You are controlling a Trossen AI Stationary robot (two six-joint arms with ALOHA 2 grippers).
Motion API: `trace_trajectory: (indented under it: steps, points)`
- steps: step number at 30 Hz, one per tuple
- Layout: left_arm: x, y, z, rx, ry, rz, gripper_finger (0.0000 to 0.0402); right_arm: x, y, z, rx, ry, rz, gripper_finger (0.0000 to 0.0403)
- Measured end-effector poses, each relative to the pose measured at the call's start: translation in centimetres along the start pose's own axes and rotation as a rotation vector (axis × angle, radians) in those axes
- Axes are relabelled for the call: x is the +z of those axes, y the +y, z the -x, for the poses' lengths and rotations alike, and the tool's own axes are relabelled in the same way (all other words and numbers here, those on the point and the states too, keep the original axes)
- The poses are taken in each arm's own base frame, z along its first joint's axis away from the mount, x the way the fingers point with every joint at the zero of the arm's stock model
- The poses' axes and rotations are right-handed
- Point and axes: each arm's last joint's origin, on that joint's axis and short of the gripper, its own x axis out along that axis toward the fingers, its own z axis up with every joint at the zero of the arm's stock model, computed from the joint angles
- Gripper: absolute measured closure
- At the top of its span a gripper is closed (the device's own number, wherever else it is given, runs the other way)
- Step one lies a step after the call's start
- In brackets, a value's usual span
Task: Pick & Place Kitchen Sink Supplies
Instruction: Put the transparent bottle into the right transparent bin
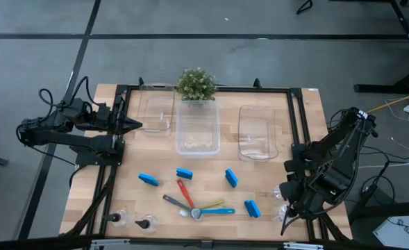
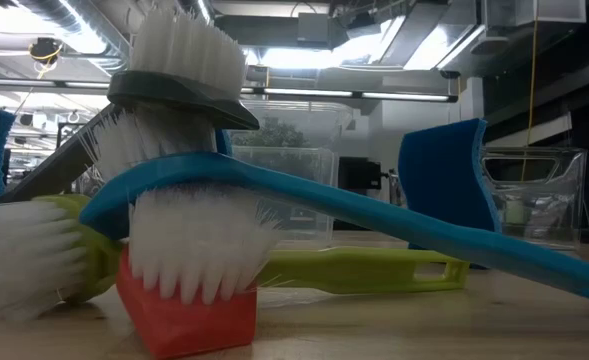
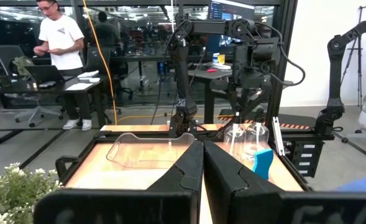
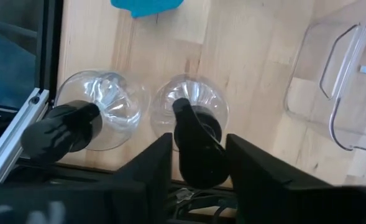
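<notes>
High view straight down; low view table-level, near brushes (image 2: 184, 250), shared.

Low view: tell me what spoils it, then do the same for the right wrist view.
Low view: the brush heads sit right against the lens, filling the left half and hiding the table beyond; bright ceiling lights glare behind them. Right wrist view: clear bottles throw bright highlights, so their outlines are hard to read; the right tool straddles one black pump top.

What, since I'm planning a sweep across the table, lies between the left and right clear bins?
Between the left bin and the right bin stands a third clear bin, with the potted plant at its far edge. The high view shows this.
</notes>
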Motion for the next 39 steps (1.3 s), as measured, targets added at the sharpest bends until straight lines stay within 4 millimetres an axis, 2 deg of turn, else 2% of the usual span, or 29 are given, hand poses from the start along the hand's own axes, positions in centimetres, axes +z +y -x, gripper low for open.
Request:
trace_trajectory:
  steps: [4,21,32,39]
  points:
    - [0.0,0.0,0.0,0.0,0.0,0.0,0.0396,0.0,0.0,0.0,0.0,0.001,0.0,0.0308]
    - [0.0,0.0,0.0,0.0,0.0,0.0,0.0395,0.6,-0.7,0.6,0.002,-0.011,-0.026,0.0307]
    - [0.0,0.0,0.0,0.0,0.001,0.0,0.0396,1.2,-2.4,4.5,0.009,-0.039,-0.033,0.0307]
    - [0.0,0.0,0.0,0.0,0.0,0.0,0.0395,2.2,-3.7,7.5,0.053,-0.152,-0.008,0.0307]
